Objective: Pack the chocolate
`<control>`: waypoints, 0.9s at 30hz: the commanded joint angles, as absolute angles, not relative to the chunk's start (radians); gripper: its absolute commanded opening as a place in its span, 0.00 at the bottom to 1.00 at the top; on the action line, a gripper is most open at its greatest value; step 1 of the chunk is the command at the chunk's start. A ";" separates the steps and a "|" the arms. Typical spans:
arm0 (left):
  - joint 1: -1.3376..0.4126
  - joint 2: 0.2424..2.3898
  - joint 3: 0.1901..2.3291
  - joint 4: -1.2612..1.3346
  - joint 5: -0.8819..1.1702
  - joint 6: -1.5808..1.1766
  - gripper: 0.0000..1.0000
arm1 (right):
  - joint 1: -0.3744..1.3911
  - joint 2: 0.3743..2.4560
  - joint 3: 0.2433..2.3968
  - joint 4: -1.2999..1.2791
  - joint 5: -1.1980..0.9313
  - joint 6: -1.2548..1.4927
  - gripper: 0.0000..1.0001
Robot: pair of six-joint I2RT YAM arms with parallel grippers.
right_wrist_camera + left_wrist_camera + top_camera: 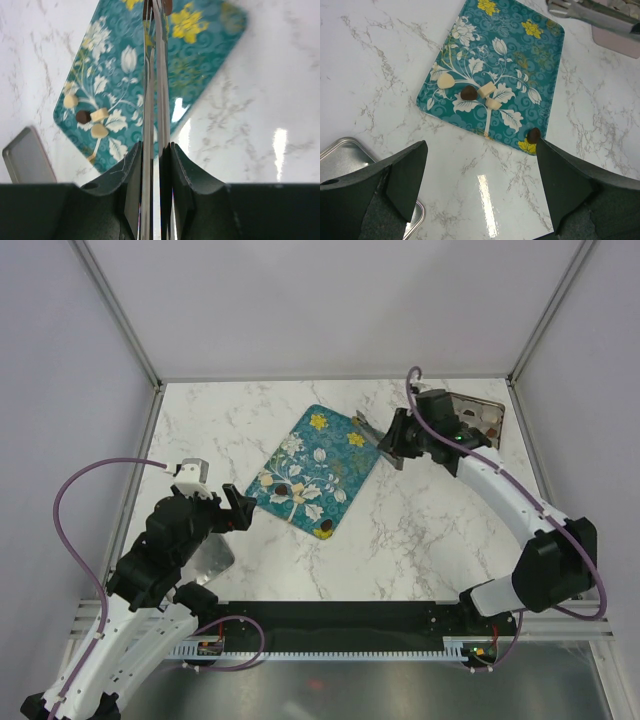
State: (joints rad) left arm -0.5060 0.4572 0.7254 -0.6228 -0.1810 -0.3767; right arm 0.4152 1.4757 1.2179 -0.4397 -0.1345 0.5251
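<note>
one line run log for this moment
left tool open, empty | right tool shut on tongs near tray | five chocolates on tray

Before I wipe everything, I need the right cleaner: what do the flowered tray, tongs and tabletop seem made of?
Flowered tray: glossy printed surface, plastic or lacquered metal, cannot tell; it catches glare. Tongs: bare silvery metal, mirror-like. Tabletop: polished white marble or marble-look laminate, grey veins, bright reflections.

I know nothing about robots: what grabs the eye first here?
A teal flowered tray lies mid-table, a few small brown and tan chocolates on its near end. The right gripper pinches metal tongs at the tray's far edge; the left gripper gapes open on the near side.
</note>
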 commanded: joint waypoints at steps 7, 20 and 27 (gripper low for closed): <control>-0.506 0.459 0.732 -0.603 -0.178 -0.354 0.97 | 0.129 1.290 1.272 -0.712 -0.092 0.410 0.31; -0.506 0.459 0.730 -0.604 -0.176 -0.354 0.97 | -0.103 1.319 1.252 -0.729 -0.170 0.391 0.30; -0.506 0.465 0.732 -0.604 -0.178 -0.354 0.97 | -0.123 1.344 1.233 -0.681 -0.170 0.397 0.30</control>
